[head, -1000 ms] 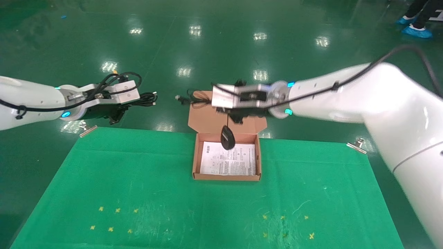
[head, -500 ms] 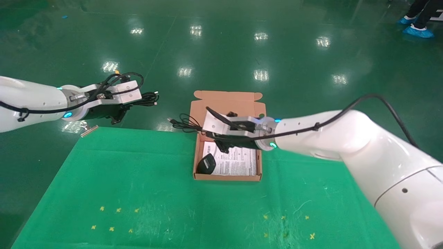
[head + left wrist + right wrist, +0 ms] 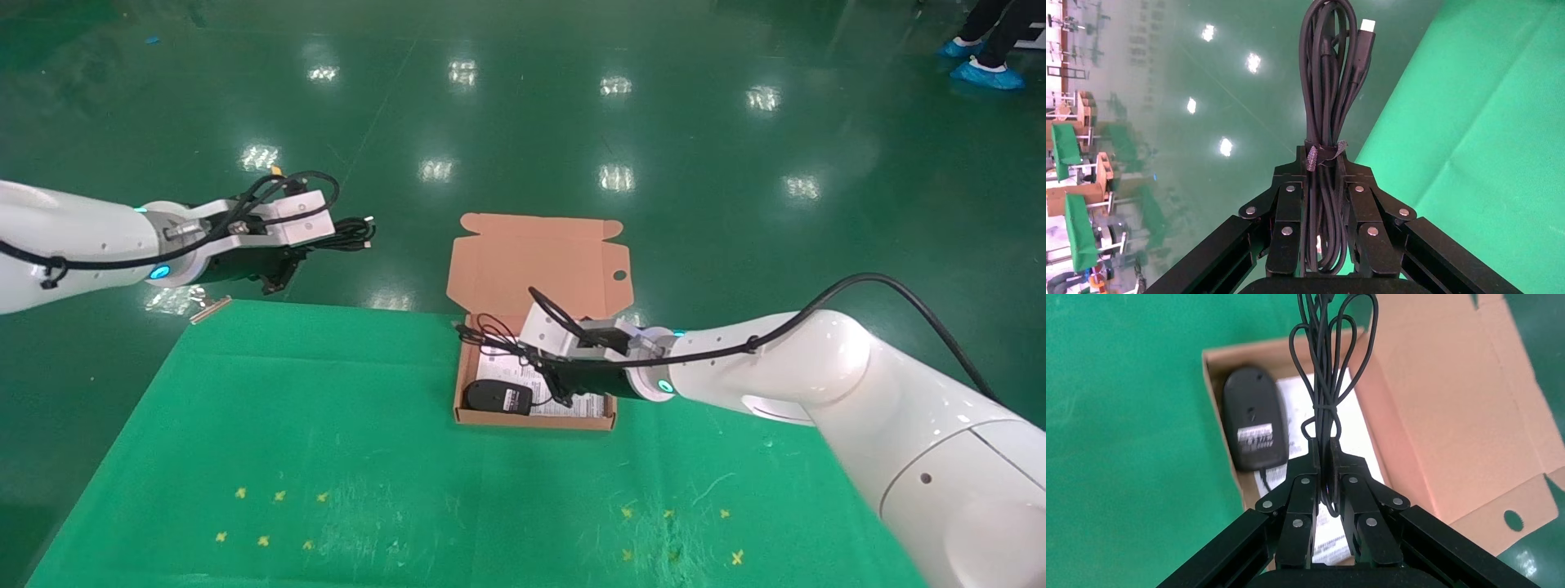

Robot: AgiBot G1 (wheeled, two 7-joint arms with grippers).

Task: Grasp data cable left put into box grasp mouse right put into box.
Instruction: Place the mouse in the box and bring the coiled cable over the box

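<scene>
Green surface [image 3: 327, 425]: right pincer [image 3: 1322, 454], clenched on the mouse [image 3: 494, 397] cord [image 3: 1324, 367], should lower it fully into the box [image 3: 535, 420] before releasing; left pincer [image 3: 1322, 160] grips the cable [image 3: 1333, 67].

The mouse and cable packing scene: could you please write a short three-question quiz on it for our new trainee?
1. True or false: the mouse lies in the box with its white label facing up.
2. What is the left gripper clamped on? A) the mouse cord B) the data cable C) nothing
3. Fill in: the right gripper is shut on the mouse's bundled ____ above the box.

Key
1. True. It lies at the box's left end, on the white printed sheet.
2. B. That arm is held off the table's far left corner, outside the box.
3. cord.
</scene>
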